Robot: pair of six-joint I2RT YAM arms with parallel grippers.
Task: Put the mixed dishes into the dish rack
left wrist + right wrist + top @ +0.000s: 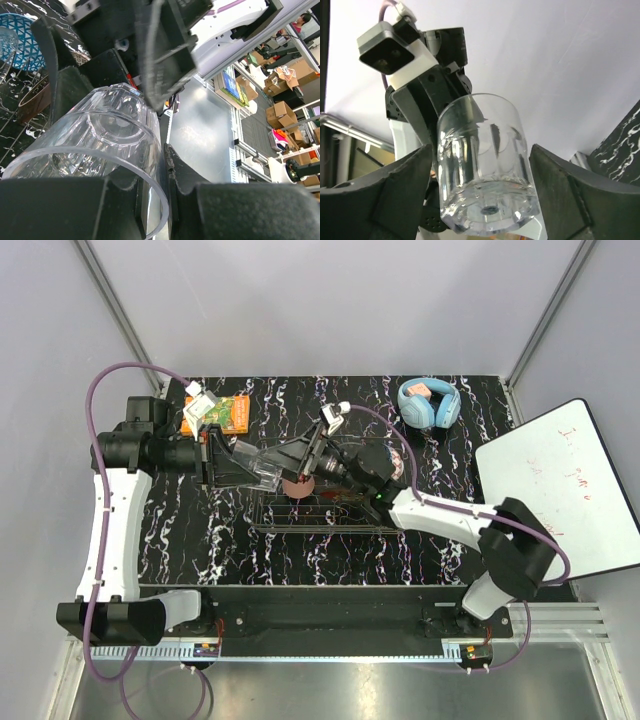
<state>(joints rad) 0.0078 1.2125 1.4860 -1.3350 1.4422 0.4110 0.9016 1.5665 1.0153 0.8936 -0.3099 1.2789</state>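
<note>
above the black marbled table (330,560), between white walls (330,310), left gripper (155,200) clamped a glass (100,135); right gripper (482,185) gaped around it, seemingly untouching.

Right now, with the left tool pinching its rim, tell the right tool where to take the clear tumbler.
Take the clear tumbler by its thick base end, coming from the closed bottom, opposite the left tool, which pinches the rim wall. The straight walls there let the right tool close squarely across the width; its fingers straddle that end now.
</note>
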